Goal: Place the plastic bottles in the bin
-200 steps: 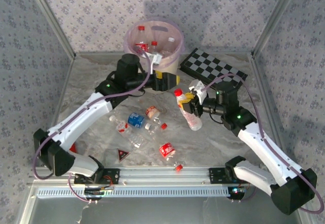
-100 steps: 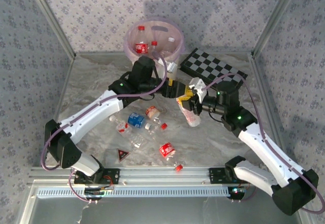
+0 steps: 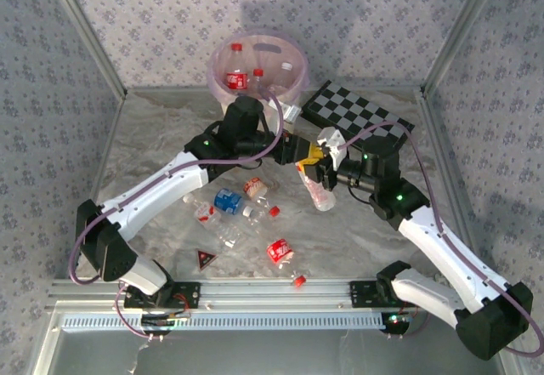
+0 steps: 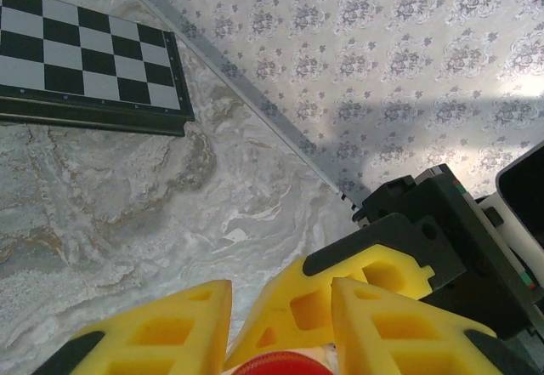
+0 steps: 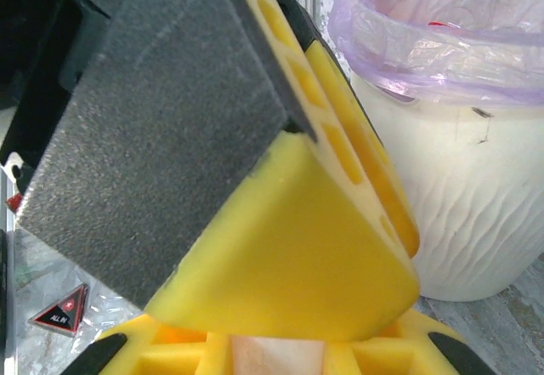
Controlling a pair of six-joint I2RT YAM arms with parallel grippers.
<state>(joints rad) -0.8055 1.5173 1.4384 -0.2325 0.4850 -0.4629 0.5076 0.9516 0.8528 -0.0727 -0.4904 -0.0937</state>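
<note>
A clear plastic bottle [image 3: 319,192] with a red cap hangs tilted above the table's middle. My right gripper [image 3: 327,168] is shut on its upper body. My left gripper [image 3: 303,151] has come in from the left and is shut around its cap end; the red cap [image 4: 276,364] sits between the yellow fingers [image 4: 161,328]. In the right wrist view the bottle's pale body [image 5: 268,358] lies between my right gripper's [image 5: 280,362] pads, under the left finger. The bin [image 3: 223,56] stands at the back with bottles [image 3: 236,78] inside. Several bottles [image 3: 227,201] lie loose on the table.
A black-and-white checkerboard [image 3: 357,113] lies at the back right, just behind the two grippers. A small dark triangular piece [image 3: 205,259] and a red-capped bottle lie near the front rail. Patterned walls close in the sides and back.
My left arm moved a little rightwards to the right gripper and closed its jaws on the held bottle's cap end. The right gripper kept its grip and barely shifted.
</note>
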